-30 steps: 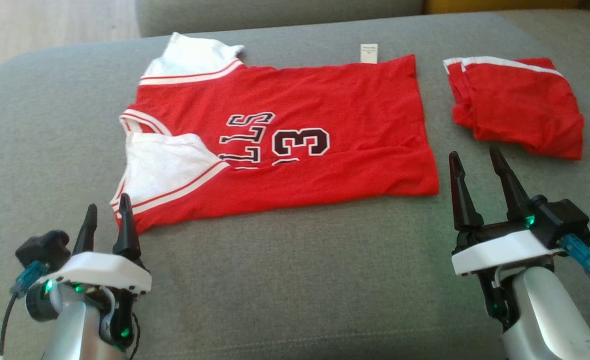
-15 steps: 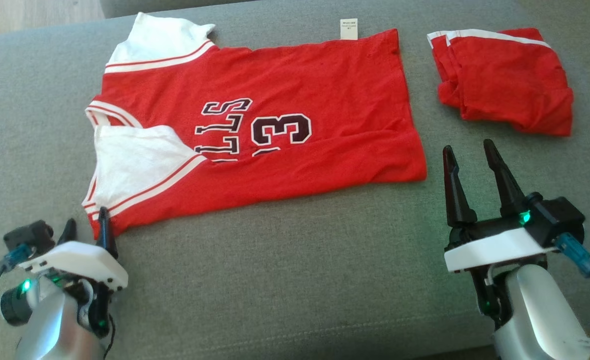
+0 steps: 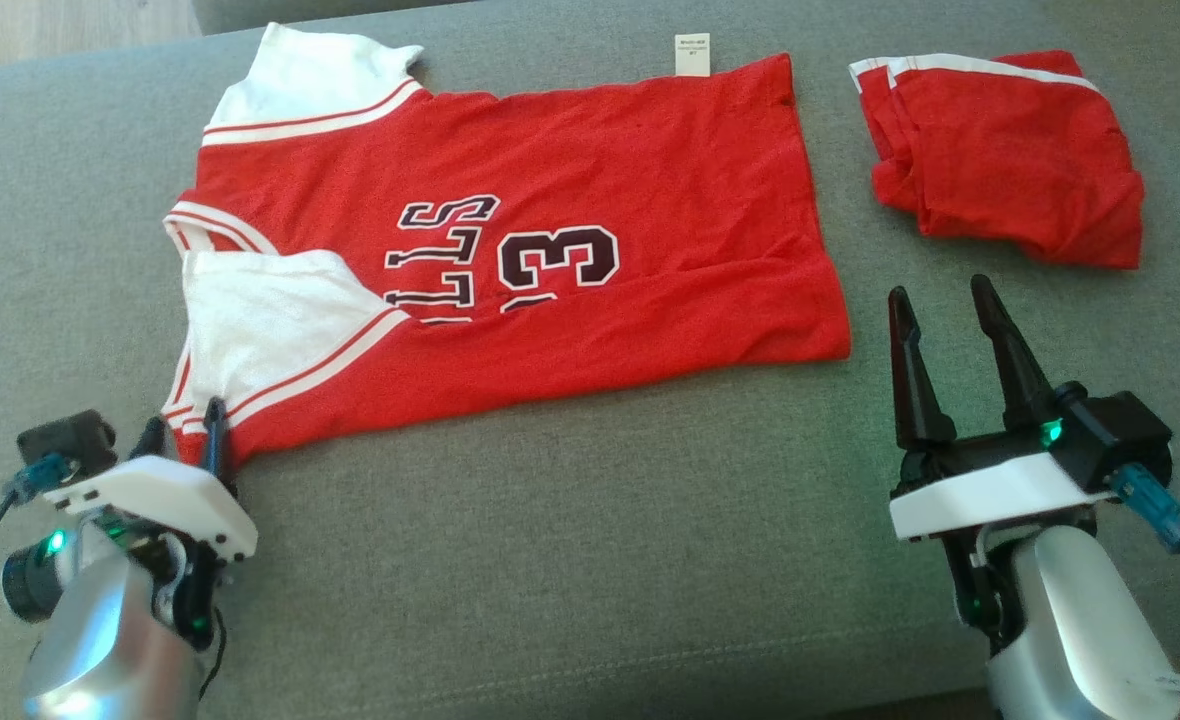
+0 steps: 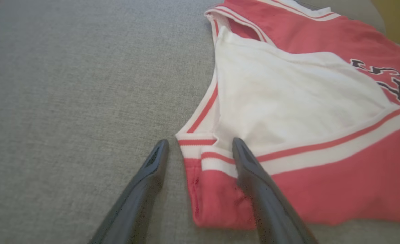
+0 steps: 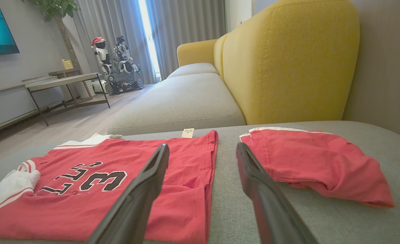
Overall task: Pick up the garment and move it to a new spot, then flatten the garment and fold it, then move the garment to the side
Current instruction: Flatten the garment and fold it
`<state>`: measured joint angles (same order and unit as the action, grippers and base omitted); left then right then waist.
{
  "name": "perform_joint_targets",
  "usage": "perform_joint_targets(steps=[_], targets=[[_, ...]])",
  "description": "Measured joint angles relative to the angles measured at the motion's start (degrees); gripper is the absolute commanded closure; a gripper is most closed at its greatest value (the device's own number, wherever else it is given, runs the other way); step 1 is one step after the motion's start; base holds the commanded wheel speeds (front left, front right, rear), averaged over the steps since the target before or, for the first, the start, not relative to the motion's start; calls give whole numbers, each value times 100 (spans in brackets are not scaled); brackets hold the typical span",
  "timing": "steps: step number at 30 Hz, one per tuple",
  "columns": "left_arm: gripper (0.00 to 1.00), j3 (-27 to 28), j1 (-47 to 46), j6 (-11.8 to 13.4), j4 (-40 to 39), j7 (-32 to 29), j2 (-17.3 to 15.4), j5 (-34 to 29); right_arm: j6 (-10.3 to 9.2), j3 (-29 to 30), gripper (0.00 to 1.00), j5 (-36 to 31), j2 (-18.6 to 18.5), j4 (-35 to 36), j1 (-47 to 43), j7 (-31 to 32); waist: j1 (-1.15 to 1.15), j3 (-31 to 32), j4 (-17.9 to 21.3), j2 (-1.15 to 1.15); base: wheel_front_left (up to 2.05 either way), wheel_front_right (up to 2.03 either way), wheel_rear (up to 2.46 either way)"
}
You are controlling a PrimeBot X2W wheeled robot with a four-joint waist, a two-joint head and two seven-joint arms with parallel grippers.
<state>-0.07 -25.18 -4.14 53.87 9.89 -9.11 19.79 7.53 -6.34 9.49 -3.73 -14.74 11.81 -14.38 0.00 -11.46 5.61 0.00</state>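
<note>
On the grey cushion (image 3: 550,520), the red jersey (image 3: 600,150) is lying spread out.
The left tool (image 3: 185,428) is straddling its corner, fingers apart (one over the cloth); the right tool (image 3: 940,300) is hovering wide.

Jersey (image 3: 650,180) flat on cushion (image 3: 570,550) — left gripper (image 3: 186,418) (fingers (image 3: 216,438) parted) at its corner.

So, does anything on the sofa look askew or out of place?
Yes. The jersey is not flat: its near white sleeve lies folded over the front, hiding part of the lettering. A white tag sticks out past the far edge.
</note>
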Motion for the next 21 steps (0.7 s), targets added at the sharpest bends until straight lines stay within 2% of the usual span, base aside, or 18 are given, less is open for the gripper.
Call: perform_joint_targets(steps=[1,4,10,21], targets=[[100,-59,-19,-40,21,-29,-4,0,1,13,0,0,2,0,2,0,0,1,-9,0,0,0,0],[100,-172,-85,-155,108,-49,-14,-8,1,74,0,-1,11,-26,18,0,0,24,-39,0,0,0,0],[100,-253,-75,-169,101,296,35,-7,1,109,0,-51,25,-281,43,0,0,167,-174,0,0,0,0],[100,-238,306,-38,-1355,433,112,-151,0,310,0,433,49,-1304,96,460,0,282,-448,0,0,0,0]])
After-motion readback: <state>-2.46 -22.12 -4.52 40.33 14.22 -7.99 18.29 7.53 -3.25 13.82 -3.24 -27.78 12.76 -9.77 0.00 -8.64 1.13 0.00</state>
